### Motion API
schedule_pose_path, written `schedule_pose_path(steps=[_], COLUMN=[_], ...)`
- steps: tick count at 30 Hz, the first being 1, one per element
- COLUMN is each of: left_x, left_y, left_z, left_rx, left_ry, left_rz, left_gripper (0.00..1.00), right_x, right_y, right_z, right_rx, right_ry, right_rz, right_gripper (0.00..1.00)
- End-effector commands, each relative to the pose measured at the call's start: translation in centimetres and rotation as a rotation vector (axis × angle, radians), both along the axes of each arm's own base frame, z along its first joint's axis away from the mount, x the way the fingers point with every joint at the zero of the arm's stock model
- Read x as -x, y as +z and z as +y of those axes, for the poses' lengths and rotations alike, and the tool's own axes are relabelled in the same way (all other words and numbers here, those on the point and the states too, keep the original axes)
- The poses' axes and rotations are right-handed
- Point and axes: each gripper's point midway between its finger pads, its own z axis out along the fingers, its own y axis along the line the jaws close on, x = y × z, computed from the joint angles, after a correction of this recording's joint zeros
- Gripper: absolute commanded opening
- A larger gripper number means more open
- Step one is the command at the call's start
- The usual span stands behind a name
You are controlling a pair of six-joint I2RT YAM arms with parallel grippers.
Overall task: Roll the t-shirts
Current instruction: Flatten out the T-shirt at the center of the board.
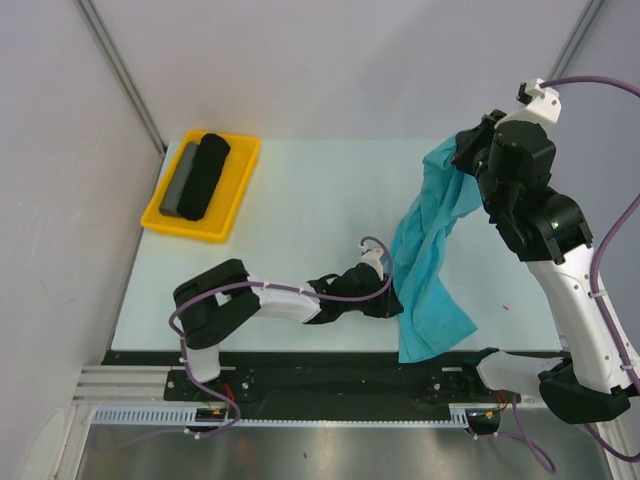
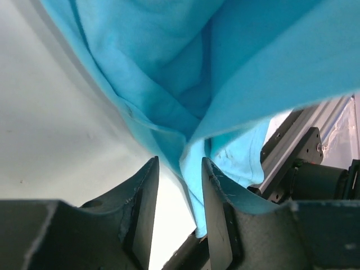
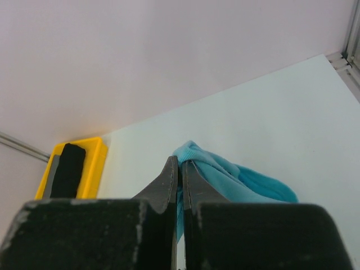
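The turquoise t-shirt (image 1: pixel 428 262) hangs from my right gripper (image 1: pixel 462 156), which is shut on its upper edge high over the table's right side; the pinched cloth shows in the right wrist view (image 3: pixel 194 154). The shirt's lower part trails onto the table and over the front edge. My left gripper (image 1: pixel 392 300) is open at the shirt's lower left edge; in the left wrist view a fold of the shirt (image 2: pixel 194 185) hangs between the open fingers (image 2: pixel 147 191). A black roll (image 1: pixel 206 175) and a grey roll (image 1: pixel 180 180) lie in the yellow tray (image 1: pixel 236 200).
The yellow tray sits at the table's back left corner, also in the right wrist view (image 3: pixel 95 163). A black rail (image 1: pixel 330 370) runs along the front edge. Grey walls stand at the left and back.
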Motion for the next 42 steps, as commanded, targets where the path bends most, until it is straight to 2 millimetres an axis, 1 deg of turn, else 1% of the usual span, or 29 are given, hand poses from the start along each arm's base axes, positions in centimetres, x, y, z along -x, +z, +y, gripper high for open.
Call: schedule_pose_path(steps=[1, 2, 7, 12, 15, 18, 19, 20, 22, 24, 25, 26, 27, 28, 29, 30, 31, 32, 33, 34, 35, 36, 37, 38, 39, 40, 41, 42], left_x=[0.6, 0.6, 1.1, 1.1, 1.0, 1.1, 1.0, 0.8, 0.9, 0.0, -0.7, -1.1, -2.1, -2.8, -3.4, -4.5, -5.6, -6.8, -7.9, -10.0, -11.4, -12.8, -15.2, -16.9, -18.0, -19.8, -20.8, -21.5], left_y=[1.5, 1.7, 1.0, -0.3, -0.3, 0.5, 0.8, 1.3, 2.3, 3.0, 4.0, 4.5, 4.9, 6.3, 6.5, 7.0, 7.3, 9.6, 10.7, 11.2, 14.5, 16.2, 17.7, 21.5, 24.2, 26.3, 31.9, 34.4], left_z=[-1.1, -1.4, -2.2, -2.4, -2.7, -3.3, -3.5, -3.8, -3.7, -3.0, -2.2, -1.6, -0.7, 0.5, 1.6, 2.8, 4.7, 5.8, 7.2, 10.1, 11.5, 13.0, 15.8, 16.8, 18.4, 21.3, 22.4, 23.5], left_rx=[0.044, 0.048, 0.041, 0.01, 0.019, 0.05, 0.055, 0.065, 0.073, 0.057, 0.042, 0.031, 0.014, 0.01, -0.006, -0.029, -0.075, -0.066, -0.095, -0.161, -0.13, -0.15, -0.167, -0.121, -0.123, -0.141, -0.082, -0.104], left_ry=[-0.027, -0.029, -0.044, -0.036, -0.038, -0.047, -0.046, -0.048, -0.048, -0.003, 0.023, 0.046, 0.097, 0.129, 0.159, 0.206, 0.243, 0.284, 0.311, 0.393, 0.437, 0.46, 0.533, 0.569, 0.582, 0.644, 0.68, 0.682], left_rz=[-0.045, -0.047, -0.041, -0.036, -0.041, -0.036, -0.04, -0.048, -0.052, -0.09, -0.115, -0.131, -0.159, -0.179, -0.188, -0.222, -0.234, -0.271, -0.31, -0.332, -0.378, -0.425, -0.444, -0.493, -0.553, -0.58, -0.659, -0.725], left_gripper=[0.4, 0.4, 0.37, 0.36, 0.31, 0.22, 0.15, 0.1, 0.0, 0.0, 0.0, 0.0, 0.0, 0.0, 0.0, 0.0, 0.0, 0.0, 0.0, 0.0, 0.0, 0.0, 0.0, 0.0, 0.0, 0.0, 0.0, 0.0], right_x=[0.7, 0.7, 0.8, 0.7, 0.7, 0.6, 0.6, 0.5, 0.3, 0.1, -0.1, -0.2, -0.4, -0.5, -0.7, -0.9, -1.1, -1.5, -2.1, -2.9, -3.6, -4.8, -5.6, -6.0, -6.4, -7.4, -7.2, -7.3], right_y=[2.9, 2.9, 3.0, 3.1, 3.3, 3.3, 3.3, 3.2, 3.3, 3.3, 3.2, 3.2, 3.3, 3.4, 3.4, 3.7, 4.0, 4.0, 4.5, 4.3, 4.5, 5.1, 5.5, 7.4, 8.2, 8.6, 11.1, 12.1], right_z=[-1.0, -1.1, -1.3, -1.4, -1.5, -1.7, -1.9, -1.9, -2.4, -2.9, -3.0, -3.3, -3.4, -3.9, -4.1, -4.3, -5.0, -5.3, -5.5, -5.3, -6.1, -6.4, -6.1, -7.7, -8.1, -8.0, -9.7, -10.0], right_rx=[-0.018, -0.018, -0.013, -0.013, -0.011, -0.008, -0.007, -0.004, -0.007, -0.007, -0.006, -0.006, -0.011, -0.011, -0.013, -0.018, -0.017, -0.019, -0.029, -0.034, -0.049, -0.074, -0.094, -0.152, -0.179, -0.206, -0.228, -0.286], right_ry=[-0.029, -0.032, -0.041, -0.045, -0.047, -0.056, -0.062, -0.065, -0.08, -0.098, -0.1, -0.109, -0.113, -0.125, -0.129, -0.137, -0.154, -0.165, -0.171, -0.155, -0.17, -0.173, -0.137, -0.16, -0.152, -0.123, -0.147, -0.142], right_rz=[-0.076, -0.076, -0.078, -0.08, -0.085, -0.088, -0.087, -0.084, -0.088, -0.091, -0.09, -0.089, -0.095, -0.098, -0.1, -0.113, -0.122, -0.125, -0.149, -0.154, -0.171, -0.213, -0.232, -0.295, -0.319, -0.332, -0.41, -0.442], right_gripper=[0.0, 0.0, 0.0, 0.0, 0.0, 0.0, 0.0, 0.0, 0.0, 0.0, 0.0, 0.0, 0.0, 0.0, 0.0, 0.0, 0.0, 0.0, 0.0, 0.0, 0.0, 0.0, 0.0, 0.0, 0.0, 0.0, 0.0, 0.0])
